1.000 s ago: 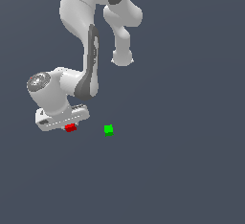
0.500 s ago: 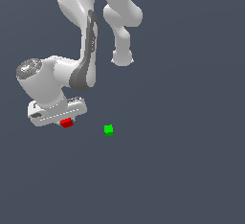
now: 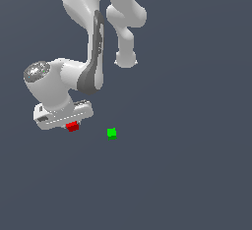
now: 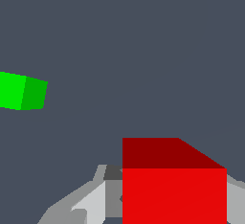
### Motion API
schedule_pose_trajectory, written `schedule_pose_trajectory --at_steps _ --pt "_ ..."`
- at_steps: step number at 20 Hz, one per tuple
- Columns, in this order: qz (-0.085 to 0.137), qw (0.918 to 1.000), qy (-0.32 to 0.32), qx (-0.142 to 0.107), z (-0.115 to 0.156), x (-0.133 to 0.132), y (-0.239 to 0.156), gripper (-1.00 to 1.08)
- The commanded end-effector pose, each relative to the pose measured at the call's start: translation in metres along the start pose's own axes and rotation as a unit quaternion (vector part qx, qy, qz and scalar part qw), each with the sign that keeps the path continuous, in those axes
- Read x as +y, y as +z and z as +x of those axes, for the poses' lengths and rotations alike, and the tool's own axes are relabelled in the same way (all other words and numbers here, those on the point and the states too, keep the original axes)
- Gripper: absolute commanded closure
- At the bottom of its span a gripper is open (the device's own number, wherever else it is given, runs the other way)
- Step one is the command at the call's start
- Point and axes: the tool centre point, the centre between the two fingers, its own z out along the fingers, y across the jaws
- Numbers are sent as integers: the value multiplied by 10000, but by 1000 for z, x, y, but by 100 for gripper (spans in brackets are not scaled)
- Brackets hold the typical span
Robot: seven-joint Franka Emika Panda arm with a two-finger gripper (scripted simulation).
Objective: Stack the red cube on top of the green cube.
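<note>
The red cube [image 3: 72, 126] sits between the jaws of my gripper [image 3: 70, 123], just under the white hand, at the exterior view's left. In the wrist view the red cube [image 4: 174, 184] fills the space between the grey fingers [image 4: 91, 204], which press on its sides. The gripper is shut on it and holds it well above the floor. The green cube [image 3: 111, 133] rests on the dark floor, to the exterior view's right of the red cube and apart from it. It also shows in the wrist view [image 4: 21, 91], off to the side.
The white arm [image 3: 93, 52] rises above the gripper, with its elbow [image 3: 125, 59] hanging above and behind the green cube. The dark grey floor [image 3: 187, 175] is flat all around.
The gripper has risen a little with the red cube in it, and the wrist has shifted toward the exterior view's left. The green cube has not moved.
</note>
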Motion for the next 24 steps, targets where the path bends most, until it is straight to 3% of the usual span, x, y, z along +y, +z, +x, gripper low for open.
schedule_pose_trajectory --at_steps 1,13,17,22,23,24 --pt "1 10000 -9 2 5 -14 4 108" --pt "4 10000 -11 1 45 -124 42 108" --pt "4 10000 -11 1 54 -145 49 108" --pt "5 10000 -9 -1 58 -153 52 108" --pt "5 10000 -9 -1 58 -153 52 -92" --pt "5 10000 -9 -1 58 -153 52 -92"
